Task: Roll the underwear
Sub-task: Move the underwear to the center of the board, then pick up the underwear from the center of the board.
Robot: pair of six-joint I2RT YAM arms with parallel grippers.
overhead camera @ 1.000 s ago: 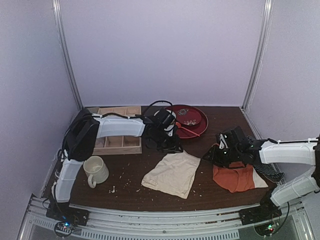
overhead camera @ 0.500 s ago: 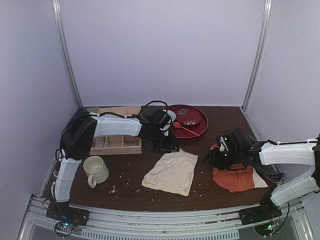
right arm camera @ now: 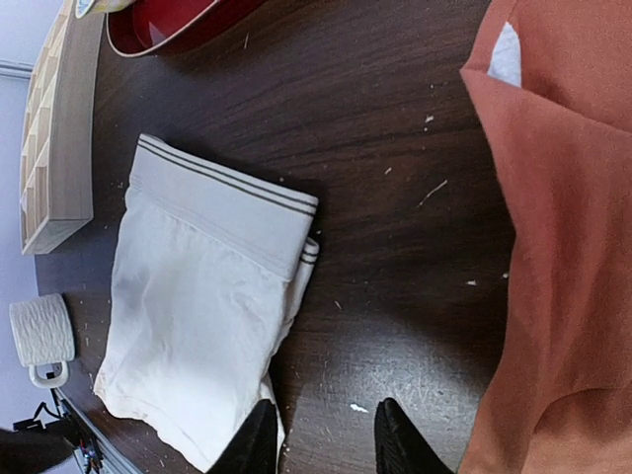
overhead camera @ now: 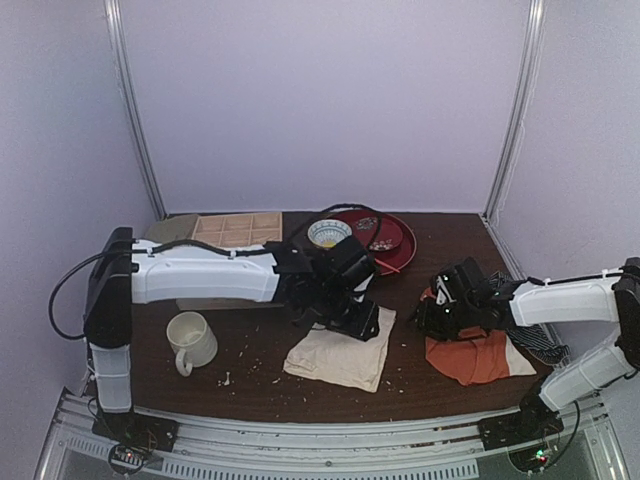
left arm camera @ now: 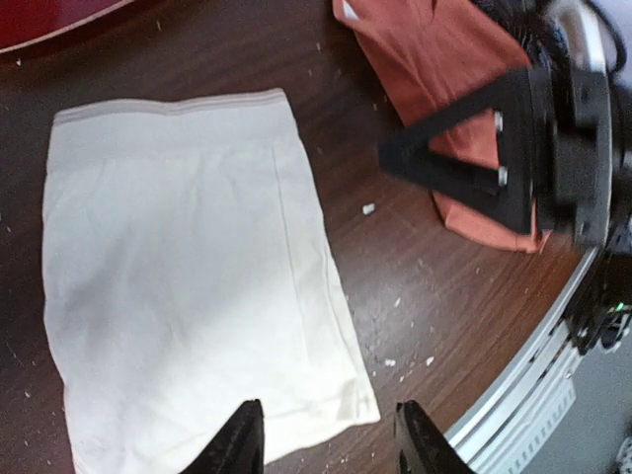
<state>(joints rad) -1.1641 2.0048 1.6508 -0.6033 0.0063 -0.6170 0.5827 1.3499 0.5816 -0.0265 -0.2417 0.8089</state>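
The cream underwear (overhead camera: 340, 352) lies flat on the dark table, folded lengthwise. It fills the left of the left wrist view (left arm camera: 188, 286), and in the right wrist view (right arm camera: 207, 306) its striped waistband shows. My left gripper (overhead camera: 352, 318) hangs open over the underwear's far part, empty; its fingertips (left arm camera: 242, 444) frame the near corner of the cloth. My right gripper (overhead camera: 432, 320) is open and empty above bare table between the underwear and the orange-red garment (overhead camera: 475, 355); one of its fingertips (right arm camera: 259, 439) is over the cloth's edge.
A cream mug (overhead camera: 190, 340) stands at the left. A wooden compartment tray (overhead camera: 235, 230) sits at the back left and a red plate (overhead camera: 390, 240) with a small bowl (overhead camera: 328, 232) at the back. A dark striped cloth (overhead camera: 540, 345) lies at the right edge. Crumbs dot the table.
My left arm has swung forward and right from near the tray to over the underwear. My right gripper has shifted slightly left. The underwear has not moved.
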